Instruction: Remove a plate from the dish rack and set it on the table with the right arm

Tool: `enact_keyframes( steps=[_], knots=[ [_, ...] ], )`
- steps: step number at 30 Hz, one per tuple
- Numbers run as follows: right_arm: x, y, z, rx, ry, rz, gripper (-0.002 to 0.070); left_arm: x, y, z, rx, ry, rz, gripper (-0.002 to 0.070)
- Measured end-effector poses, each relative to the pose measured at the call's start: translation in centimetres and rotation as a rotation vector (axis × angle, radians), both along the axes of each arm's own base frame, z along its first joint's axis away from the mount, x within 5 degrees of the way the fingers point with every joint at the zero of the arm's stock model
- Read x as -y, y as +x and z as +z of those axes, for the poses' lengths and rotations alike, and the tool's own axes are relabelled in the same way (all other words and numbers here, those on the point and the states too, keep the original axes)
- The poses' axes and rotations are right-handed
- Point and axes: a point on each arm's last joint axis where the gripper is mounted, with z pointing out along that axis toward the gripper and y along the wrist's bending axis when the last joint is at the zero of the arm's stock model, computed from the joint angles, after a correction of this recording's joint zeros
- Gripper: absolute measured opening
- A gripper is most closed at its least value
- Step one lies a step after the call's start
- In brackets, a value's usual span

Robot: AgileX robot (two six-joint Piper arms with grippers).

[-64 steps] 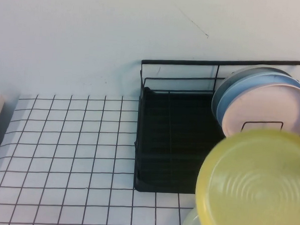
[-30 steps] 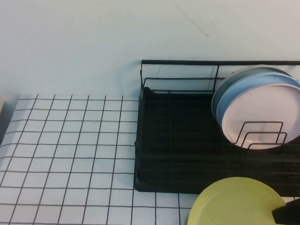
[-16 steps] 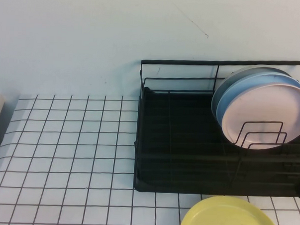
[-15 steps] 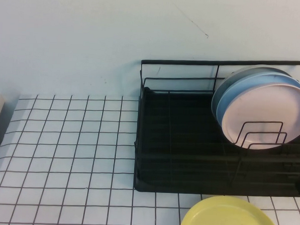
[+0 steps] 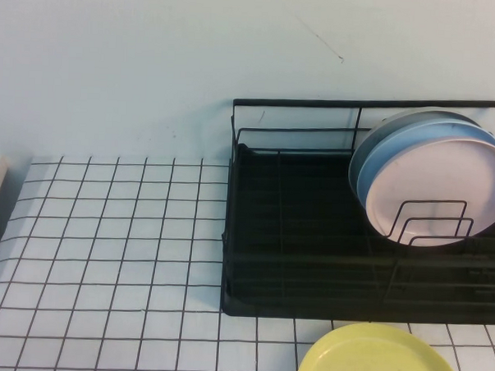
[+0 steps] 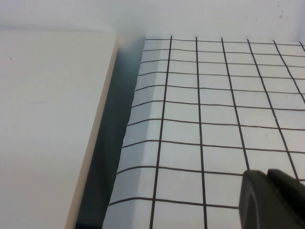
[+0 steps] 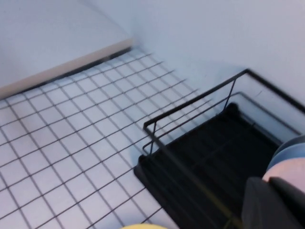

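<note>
The yellow plate (image 5: 378, 360) lies flat on a pale green plate on the gridded table (image 5: 105, 245), just in front of the black wire dish rack (image 5: 294, 245); the frame's lower edge cuts it off. No gripper touches it. My right gripper (image 7: 269, 191) is out of the high view. In the right wrist view it hangs above the dish rack (image 7: 200, 148), shut and holding nothing, with a sliver of the plate (image 7: 143, 227) at the edge. My left gripper (image 6: 267, 174) is shut and empty over the table (image 6: 214, 119) at the far left.
A pinkish plate (image 5: 445, 186) and a blue plate (image 5: 397, 151) stand upright in the rack's right end, behind wire dividers (image 5: 431, 218). A white block (image 6: 47, 119) borders the table's left edge, with a dark gap beside it. A pale wall rises behind.
The yellow plate came down from mid-air to lie flat on the pale green plate on the table. The right gripper's dark tip, beside the plate a second ago, has left the high view.
</note>
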Motion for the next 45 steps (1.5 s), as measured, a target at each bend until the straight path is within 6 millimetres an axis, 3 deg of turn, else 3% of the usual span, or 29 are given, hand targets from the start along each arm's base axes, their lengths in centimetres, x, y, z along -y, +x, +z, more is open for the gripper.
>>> enact_keyframes(
  steps=[5, 10, 13, 17, 20, 30, 36, 45],
  knots=[
    [-0.2, -3.6, 1.3, 0.159, 0.029, -0.071, -0.0002, 0.0, 0.0, 0.0, 0.0, 0.0, 0.0, -0.0003],
    [-0.3, -5.8, 0.7, 0.23, 0.054, -0.116, -0.0002, 0.0, 0.0, 0.0, 0.0, 0.0, 0.0, -0.0003],
    [-0.6, -6.8, -0.1, 0.198, 0.057, -0.095, -0.0002, 0.0, 0.0, 0.0, 0.0, 0.0, 0.0, -0.0003],
    [-1.0, -8.1, -1.9, 0.024, 0.044, -0.033, -0.0002, 0.0, 0.0, 0.0, 0.0, 0.0, 0.0, -0.0003],
    [-0.6, -7.5, -2.5, 0.016, 0.034, -0.089, -0.0002, 0.0, 0.0, 0.0, 0.0, 0.0, 0.0, -0.0003],
    [2.2, -4.3, -2.5, 0.332, -0.021, -0.415, -0.0002, 0.0, 0.0, 0.0, 0.0, 0.0, 0.0, -0.0003],
    [3.7, -3.8, -5.4, 0.371, -0.093, -0.575, -0.0002, 0.0, 0.0, 0.0, 0.0, 0.0, 0.0, -0.0003],
    [6.5, -4.6, -13.4, 0.227, -0.028, -0.941, -0.0002, 0.0, 0.0, 0.0, 0.0, 0.0, 0.0, -0.0003]
  ],
)
